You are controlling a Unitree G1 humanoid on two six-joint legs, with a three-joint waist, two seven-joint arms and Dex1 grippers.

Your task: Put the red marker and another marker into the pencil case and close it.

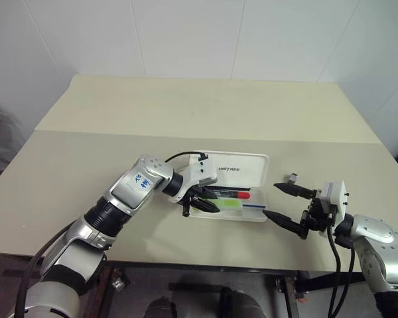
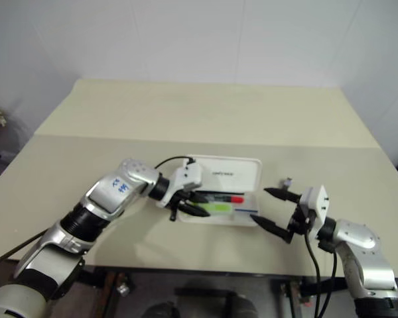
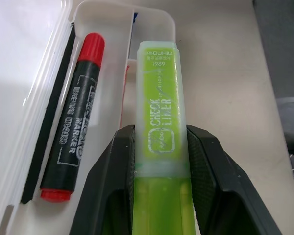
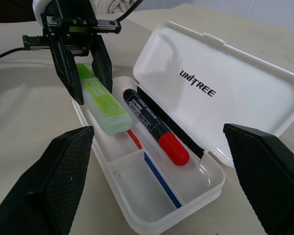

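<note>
Left tool [image 4: 83,66] clenched on highlighter [image 3: 159,127], tip over case [image 1: 255,215] at tabletop six o'clock. Red marker [image 4: 154,125] already inside. Right tool [image 1: 286,205] released, at three o'clock. Advice: lower level beside marker, release, then shut lid.

Head views look down from afar; both wrist views closely share the pencil case [image 4: 196,161].

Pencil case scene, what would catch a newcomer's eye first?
The lime-green highlighter, gripped by the left gripper over the front of the open white pencil case. Beside it the red marker lies inside by the hinge. The right gripper waits open, right of the case.
</note>
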